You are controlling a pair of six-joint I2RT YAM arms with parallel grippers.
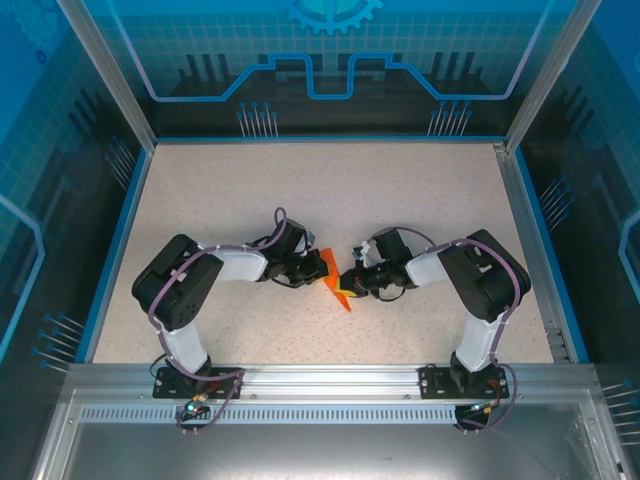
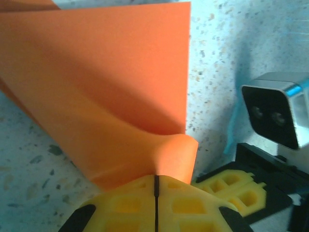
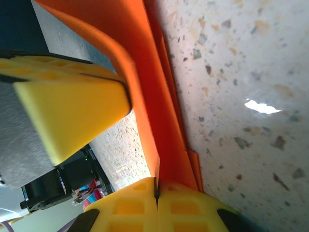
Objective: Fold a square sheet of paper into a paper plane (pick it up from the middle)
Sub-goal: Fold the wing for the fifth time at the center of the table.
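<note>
Two hands, left [image 2: 155, 180] and right [image 3: 156, 189], clamp the orange paper [image 1: 336, 283] between them.

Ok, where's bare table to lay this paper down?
Crowded at centre, where left hand and right hand pinch the paper. The table is bare beyond them to its far edge, and along both side edges.

Robotics lab test cell: speckled tabletop [image 1: 330, 190] boxed by clear panels [image 1: 330, 50] with blue circuit graphics, aluminium posts [image 1: 107, 70]; slotted aluminium rail [image 1: 330, 378] along near edge.
</note>
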